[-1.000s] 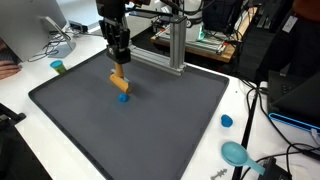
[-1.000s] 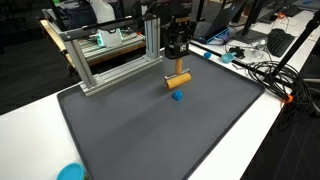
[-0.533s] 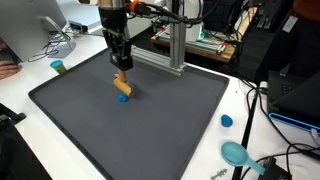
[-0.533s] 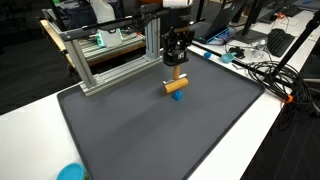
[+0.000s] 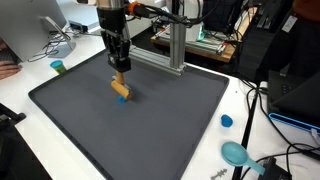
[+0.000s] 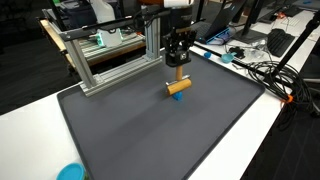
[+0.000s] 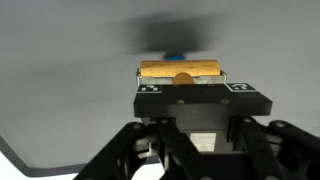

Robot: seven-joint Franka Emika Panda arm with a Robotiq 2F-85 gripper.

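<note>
— What are you doing right now?

— I am holding the wooden roller [image 5: 121,90] in my fingers [image 5: 119,68]. They pinch its handle tight, and the roller itself hangs sideways below them. It hangs just over the little blue piece [image 5: 124,98], above the grey mat [image 5: 170,120] on the counter [image 5: 240,100].

— Is it touching the blue piece?

— It is very close. I cannot tell if it rests on it yet. In the wrist view only a bit of blue peeks out behind the roller.

— So which step is this?

— I think I am lowering the roller to press and roll out the blue piece. Next I should go down slowly and straight, and keep the roller's middle over the blue. I should keep hold of the handle as I roll.

— What changed from a second ago?

— The arm has come lower. Back then there was a clear gap between the roller and the blue piece. Now that gap is almost gone. My grip stayed the same.
</note>
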